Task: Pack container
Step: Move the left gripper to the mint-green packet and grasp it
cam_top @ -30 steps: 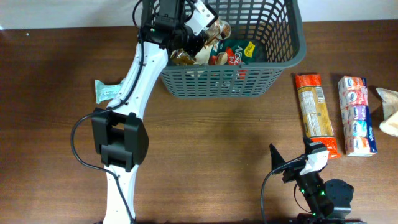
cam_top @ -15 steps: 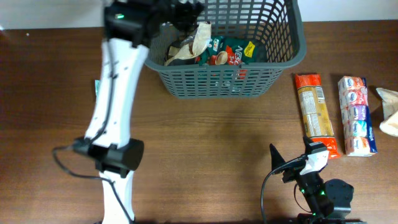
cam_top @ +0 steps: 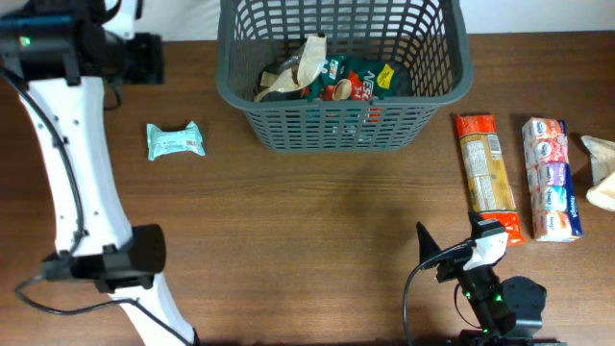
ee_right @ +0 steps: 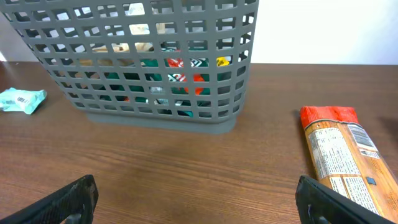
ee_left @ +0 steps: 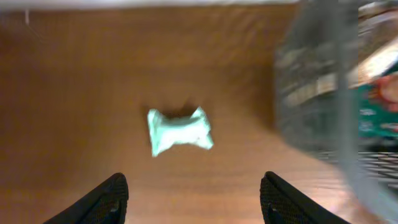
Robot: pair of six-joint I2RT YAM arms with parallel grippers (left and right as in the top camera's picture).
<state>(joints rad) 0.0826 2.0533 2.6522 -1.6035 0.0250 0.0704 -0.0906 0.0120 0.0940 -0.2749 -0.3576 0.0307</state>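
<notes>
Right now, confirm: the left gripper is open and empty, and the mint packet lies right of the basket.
Wrong side: the overhead view shows the packet lying left of the basket, not right. The left gripper is indeed open and empty.

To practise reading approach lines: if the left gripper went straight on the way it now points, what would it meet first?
Most likely the mint-green packet, lying on the table ahead of the open left gripper, roughly in line between its fingers. Depth is unclear in this blurred view.
</notes>
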